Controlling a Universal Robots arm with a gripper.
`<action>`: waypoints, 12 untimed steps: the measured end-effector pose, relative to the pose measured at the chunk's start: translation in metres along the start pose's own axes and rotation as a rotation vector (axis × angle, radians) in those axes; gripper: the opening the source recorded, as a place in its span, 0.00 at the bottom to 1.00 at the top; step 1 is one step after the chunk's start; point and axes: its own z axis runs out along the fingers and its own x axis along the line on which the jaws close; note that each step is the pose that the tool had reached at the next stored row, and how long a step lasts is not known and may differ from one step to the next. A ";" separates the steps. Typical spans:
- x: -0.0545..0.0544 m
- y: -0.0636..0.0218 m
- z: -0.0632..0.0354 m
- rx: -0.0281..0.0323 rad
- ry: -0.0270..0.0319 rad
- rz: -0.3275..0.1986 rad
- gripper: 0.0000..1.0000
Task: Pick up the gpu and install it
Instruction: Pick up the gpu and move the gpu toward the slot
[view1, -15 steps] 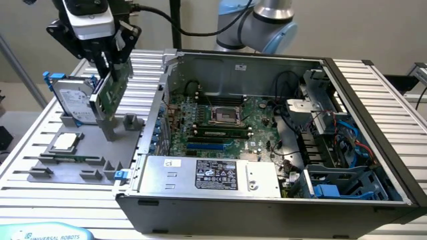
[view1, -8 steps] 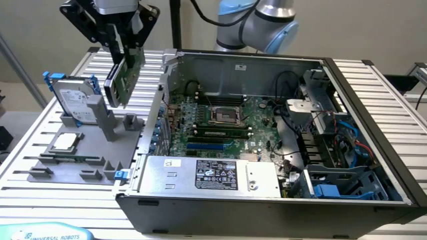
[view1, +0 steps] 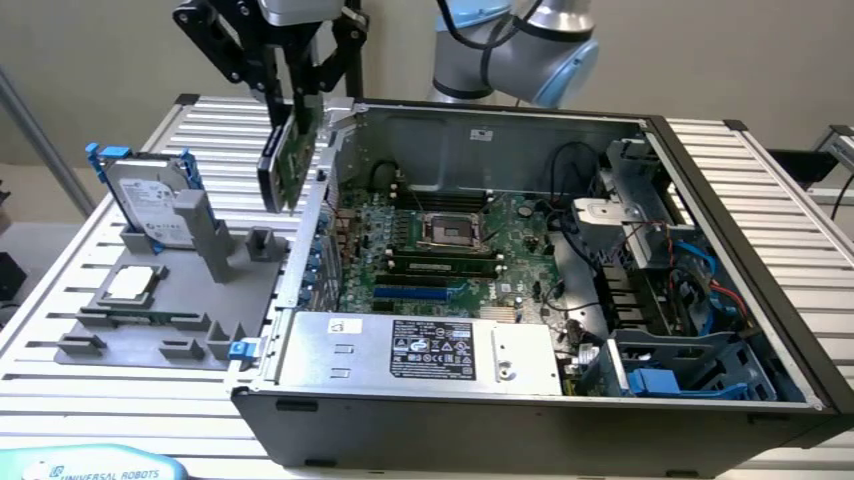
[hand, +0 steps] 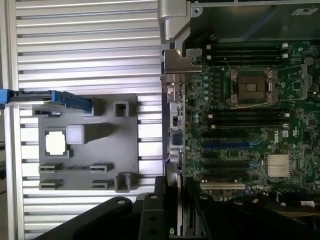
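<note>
The gpu (view1: 290, 160) hangs upright and edge-on, a thin dark card with a greenish board edge. My gripper (view1: 291, 88) is shut on its upper part. It hangs just above the case's wall (view1: 310, 240) at the exterior view's left, between the grey fixture and the motherboard (view1: 441, 235). In the wrist view the gripper (hand: 176, 202) has its black fingers (hand: 159, 200) on either side of the card's thin edge (hand: 180, 215). The blue expansion slot (hand: 220, 145) and a white slot (hand: 222, 186) lie on the board close by.
The open computer case (view1: 747, 260) holds a power supply (view1: 427, 350), cables and a drive cage (view1: 681, 365). On the slatted table, a grey fixture (view1: 174, 320) carries a hard drive in a blue frame (view1: 144, 200) and a square silver CPU chip (view1: 131, 284).
</note>
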 end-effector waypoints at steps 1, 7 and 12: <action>-0.004 0.0002 -0.0001 -0.0002 0.0001 0.000 0.26; -0.032 0.0017 -0.0008 -0.0003 0.0004 0.000 0.26; -0.055 0.0037 0.0002 -0.0004 0.0006 0.000 0.26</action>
